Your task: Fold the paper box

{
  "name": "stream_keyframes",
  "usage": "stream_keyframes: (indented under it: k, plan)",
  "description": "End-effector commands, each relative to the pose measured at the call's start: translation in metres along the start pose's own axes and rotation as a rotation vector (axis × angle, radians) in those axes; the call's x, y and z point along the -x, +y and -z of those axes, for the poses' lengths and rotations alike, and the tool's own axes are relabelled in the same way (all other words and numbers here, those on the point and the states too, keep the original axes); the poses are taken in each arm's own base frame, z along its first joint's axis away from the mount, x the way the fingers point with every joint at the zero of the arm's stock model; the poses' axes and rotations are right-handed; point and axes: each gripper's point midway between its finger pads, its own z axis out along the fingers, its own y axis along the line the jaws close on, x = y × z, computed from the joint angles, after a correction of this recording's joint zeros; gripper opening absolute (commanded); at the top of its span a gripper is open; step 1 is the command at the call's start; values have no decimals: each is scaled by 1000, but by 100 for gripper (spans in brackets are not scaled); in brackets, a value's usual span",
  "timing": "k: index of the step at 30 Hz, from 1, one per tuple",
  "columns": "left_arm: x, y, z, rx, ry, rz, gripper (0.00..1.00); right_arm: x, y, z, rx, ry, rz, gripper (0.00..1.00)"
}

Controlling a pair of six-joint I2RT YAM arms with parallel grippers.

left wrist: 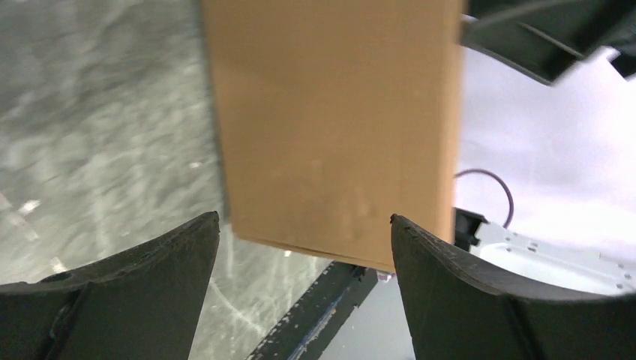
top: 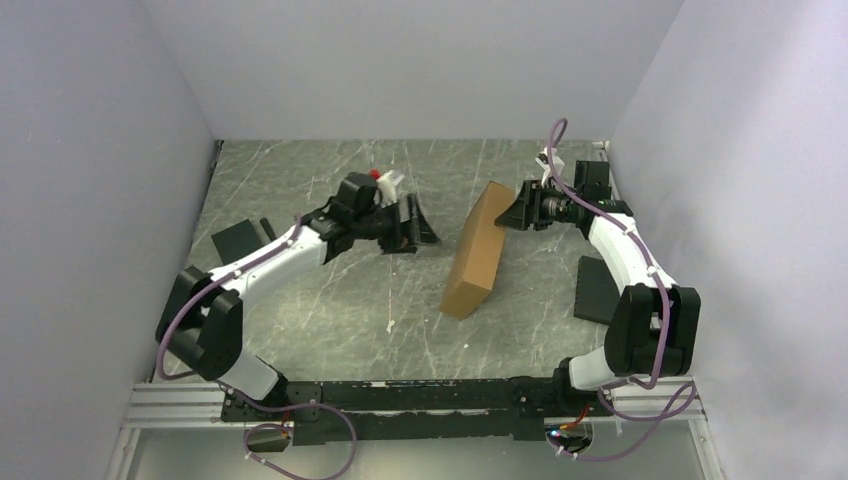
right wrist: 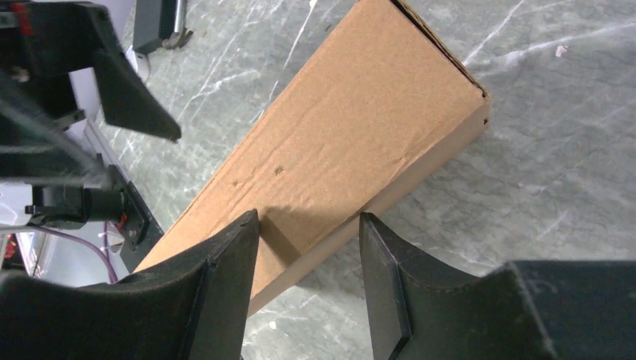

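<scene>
Since the top view takes in the whole cell, I start there. The flat brown corrugated-cardboard paper box [top: 478, 250] stands tilted right of centre on the grey marbled table [top: 330, 320]. Its near corner rests on the table and its far end is raised at the right end effector [top: 520, 212], which is pinching that upper end. The left end effector [top: 415, 230] hangs to the box's left with its fingers spread, a strip of bare table between it and the cardboard. One black rectangular pad [top: 238, 241] lies by the left wall and another [top: 597, 290] lies under the right arm, both well apart from the box. There is open table from the box's near corner to the front rail [top: 400, 395].

In the left wrist view, my two dark fingers [left wrist: 150, 277] are wide apart. The box's broad face [left wrist: 330, 120] fills the gap ahead of them without touching either, and its lower edge hangs above the table.

In the right wrist view, the fingers [right wrist: 225, 285] straddle the box's thin long edge [right wrist: 352, 135], pressed on either side of it. The far corner shows the corrugated edge, and bare marbled table lies beyond it.
</scene>
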Motion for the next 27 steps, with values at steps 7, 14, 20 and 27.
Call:
stream_keyframes:
  k: [7,14,20,27]
  plan:
    - [-10,79,-26,44,-59,216,75,-24,-41,6,-139,49,32,52]
    - [-29,109,-59,116,45,258,56,-42,-51,9,-167,76,15,51]
    - [-50,106,-88,112,161,235,55,-48,-66,23,-223,92,19,49]
    - [-69,111,-102,113,215,246,53,-71,-80,22,-244,170,5,49]
